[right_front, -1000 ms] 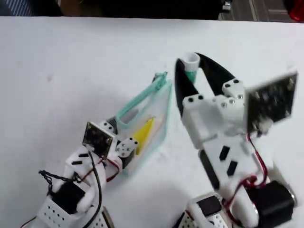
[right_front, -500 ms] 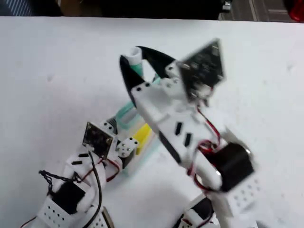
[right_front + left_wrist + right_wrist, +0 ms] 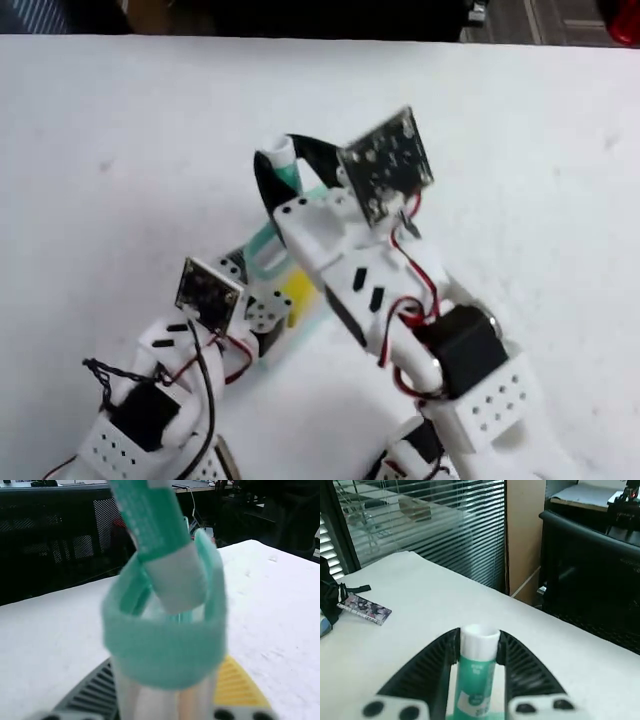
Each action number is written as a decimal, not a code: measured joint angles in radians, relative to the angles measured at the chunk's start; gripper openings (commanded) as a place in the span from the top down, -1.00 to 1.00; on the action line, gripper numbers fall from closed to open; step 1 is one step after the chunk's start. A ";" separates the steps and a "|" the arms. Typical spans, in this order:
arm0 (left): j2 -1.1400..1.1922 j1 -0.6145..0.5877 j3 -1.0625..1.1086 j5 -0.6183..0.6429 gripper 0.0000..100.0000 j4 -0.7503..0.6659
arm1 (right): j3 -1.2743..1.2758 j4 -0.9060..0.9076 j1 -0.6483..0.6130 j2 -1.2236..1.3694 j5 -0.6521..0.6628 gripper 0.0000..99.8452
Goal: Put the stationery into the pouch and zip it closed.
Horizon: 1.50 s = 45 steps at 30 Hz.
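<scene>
Here glue stick (image 3: 476, 680) in right gripper (image 3: 477, 633), at pouch (image 3: 165, 655) mouth.

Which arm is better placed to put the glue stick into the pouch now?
Right. The right end effector grips the glue stick at the mouth of the pouch, while the left end effector holds that pouch.

Right hand (image 3: 479, 637) clamped, over clamped left hand (image 3: 252, 292).

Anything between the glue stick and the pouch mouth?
Nothing. In the left wrist view, the white end of the glue stick sits inside the teal rim of the pouch.
</scene>
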 measured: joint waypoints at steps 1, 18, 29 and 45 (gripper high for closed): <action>0.000 0.000 0.000 -0.002 0.65 0.000 | 0.014 0.000 0.000 -0.020 0.000 0.97; 0.000 0.000 0.000 -0.002 0.65 0.000 | 0.284 0.043 -0.002 -0.310 0.035 0.85; 0.000 -0.005 0.000 -0.002 0.65 0.000 | 0.112 0.092 0.003 -0.292 0.020 0.50; 0.000 -0.002 0.000 -0.005 0.84 0.000 | -0.480 0.546 0.084 0.269 -0.262 0.46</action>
